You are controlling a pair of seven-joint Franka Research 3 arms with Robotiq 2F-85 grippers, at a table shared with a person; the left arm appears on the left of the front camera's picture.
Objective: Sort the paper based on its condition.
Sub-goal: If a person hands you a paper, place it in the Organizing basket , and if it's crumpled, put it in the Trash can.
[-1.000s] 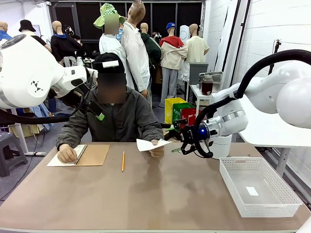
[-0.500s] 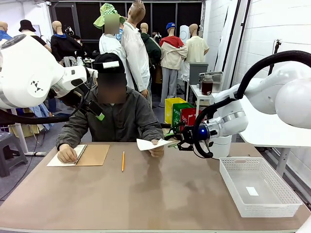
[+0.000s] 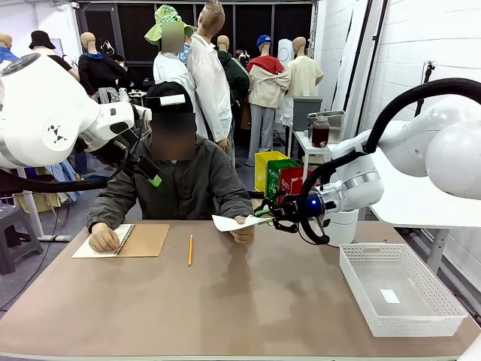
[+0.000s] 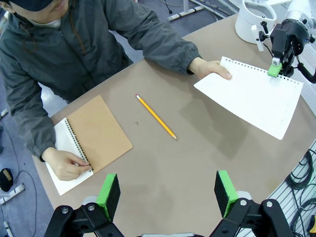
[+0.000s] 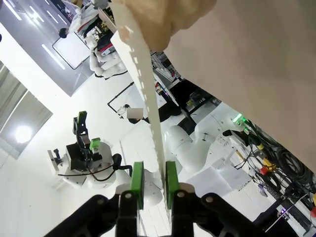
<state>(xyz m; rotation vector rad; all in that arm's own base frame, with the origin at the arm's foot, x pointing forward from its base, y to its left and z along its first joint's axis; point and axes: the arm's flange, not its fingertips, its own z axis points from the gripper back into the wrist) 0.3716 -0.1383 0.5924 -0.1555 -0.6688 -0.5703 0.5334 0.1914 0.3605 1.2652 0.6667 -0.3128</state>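
The paper [image 4: 252, 96], a flat white sheet with a punched edge, is held level above the worktop [image 3: 240, 301], pinched at its 9 o'clock corner by the person's hand [image 4: 211, 69], evidently to present its free edge for transfer. At its 3 o'clock edge the right gripper [image 5: 150, 185] has its fingers closing on the paper. The left gripper [image 4: 168, 190] hangs high over the worktop with fingers apart, while the white basket [image 3: 443, 320], at 4 o'clock, probably serves as one sorting destination.

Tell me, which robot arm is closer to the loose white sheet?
The right. Its fingers are closing on the sheet's edge, opposite the person's hand. The left gripper hangs high above the table, apart.
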